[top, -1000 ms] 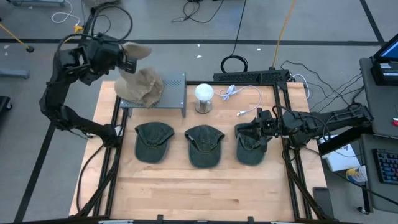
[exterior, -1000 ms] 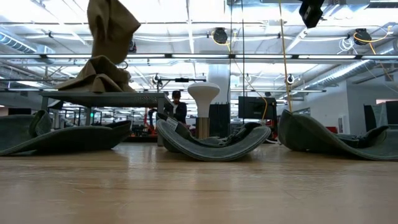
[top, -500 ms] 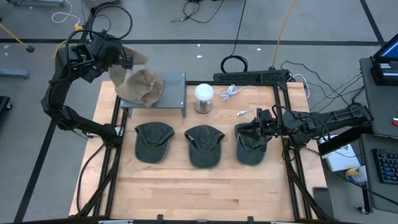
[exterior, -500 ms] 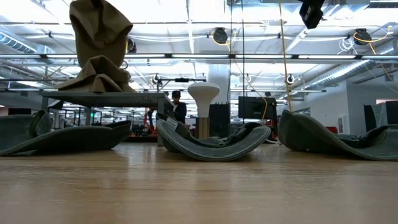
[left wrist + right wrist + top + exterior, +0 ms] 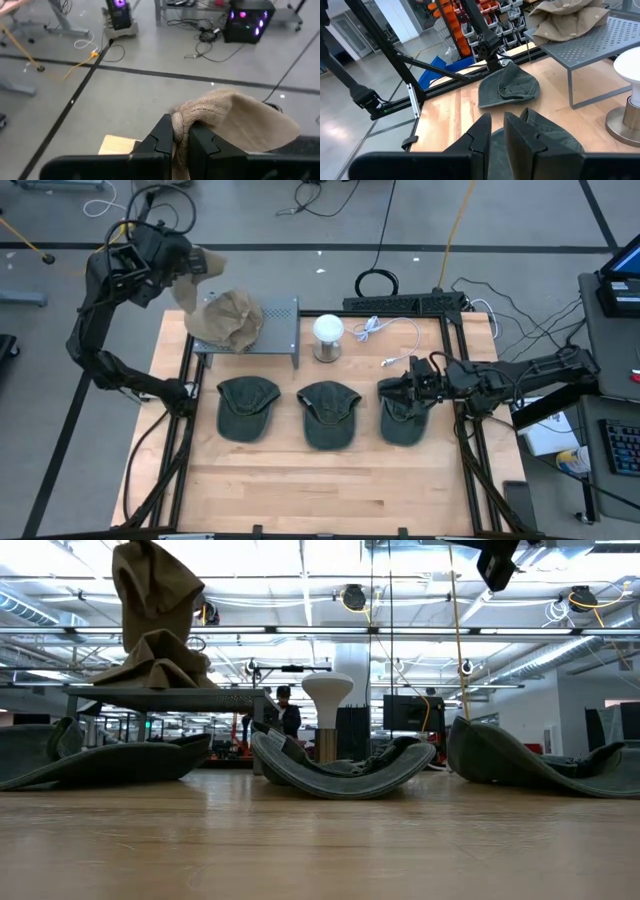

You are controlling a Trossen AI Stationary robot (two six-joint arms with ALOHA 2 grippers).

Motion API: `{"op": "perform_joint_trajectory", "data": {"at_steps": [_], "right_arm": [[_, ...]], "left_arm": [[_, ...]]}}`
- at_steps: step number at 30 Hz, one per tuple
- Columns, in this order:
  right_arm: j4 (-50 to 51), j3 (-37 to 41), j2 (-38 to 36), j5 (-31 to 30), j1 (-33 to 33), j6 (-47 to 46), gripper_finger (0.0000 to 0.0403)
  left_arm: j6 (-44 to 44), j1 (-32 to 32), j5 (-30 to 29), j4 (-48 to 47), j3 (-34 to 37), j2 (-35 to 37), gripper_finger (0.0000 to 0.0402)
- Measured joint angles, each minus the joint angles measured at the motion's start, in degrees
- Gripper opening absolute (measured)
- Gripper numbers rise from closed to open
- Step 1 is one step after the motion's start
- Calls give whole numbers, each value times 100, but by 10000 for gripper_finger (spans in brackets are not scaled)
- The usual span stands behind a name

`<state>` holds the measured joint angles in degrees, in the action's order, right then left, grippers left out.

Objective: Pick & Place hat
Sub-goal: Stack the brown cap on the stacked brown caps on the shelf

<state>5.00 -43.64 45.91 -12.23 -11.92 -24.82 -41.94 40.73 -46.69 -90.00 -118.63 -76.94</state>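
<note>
Lifted tan hat (image 5: 190,272) still held up (jaws clamped)

The high view looks straight down on the whole wooden table (image 5: 300,480), both arms in frame. The low view sits at tabletop height, facing level across the boards (image 5: 320,840) into the room. Each wrist view looks forward past its own fingers, close in. The metal shelf (image 5: 280,330) at upper left of the high view probably matches the platform (image 5: 170,695) at left of the low view.
</note>
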Motion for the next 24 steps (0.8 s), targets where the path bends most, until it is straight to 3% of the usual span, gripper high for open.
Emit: {"op": "perform_joint_trajectory", "data": {"at_steps": [8,17,24], "right_arm": [[-1,0,-2,2,-1,40,43],[2,0,-2,2,-2,215,43],[45,0,-2,15,-2,451,43]], "left_arm": [[-893,169,13,1,452,-69,21],[-1875,41,512,-9,1098,-128,21],[-2005,-182,619,-4,1165,-291,21]]}}
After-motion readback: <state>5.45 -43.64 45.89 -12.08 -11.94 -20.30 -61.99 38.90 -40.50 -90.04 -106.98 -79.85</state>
